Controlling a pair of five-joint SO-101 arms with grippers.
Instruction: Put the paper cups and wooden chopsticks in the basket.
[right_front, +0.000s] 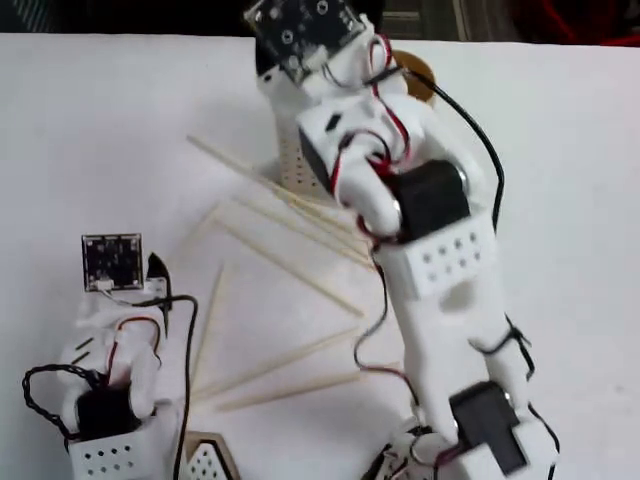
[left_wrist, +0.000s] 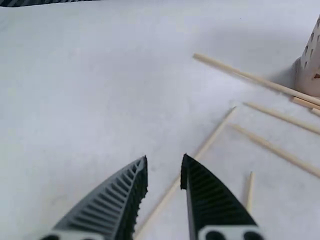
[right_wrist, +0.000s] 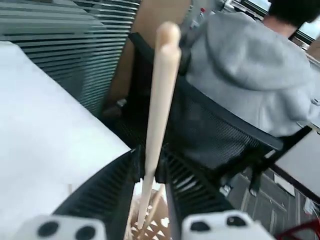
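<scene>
My right gripper (right_wrist: 150, 156) is clamped on one chopstick (right_wrist: 162, 85) held upright over the basket (right_front: 290, 160) at upper centre of the high view, while my left gripper (left_wrist: 164, 162), jaws slightly apart and holding nothing, hangs over the table (right_front: 80, 120) near loose chopsticks (right_front: 290, 265) strewn mid-frame.

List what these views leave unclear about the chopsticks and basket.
High view: the right arm covers most of the basket, hiding its contents.
High view: a brown object behind that arm is mostly hidden; unidentifiable.
Left wrist view: the edge cuts off the basket.
Right wrist view: the right gripper, holding a chopstick, blocks what lies beneath.
</scene>
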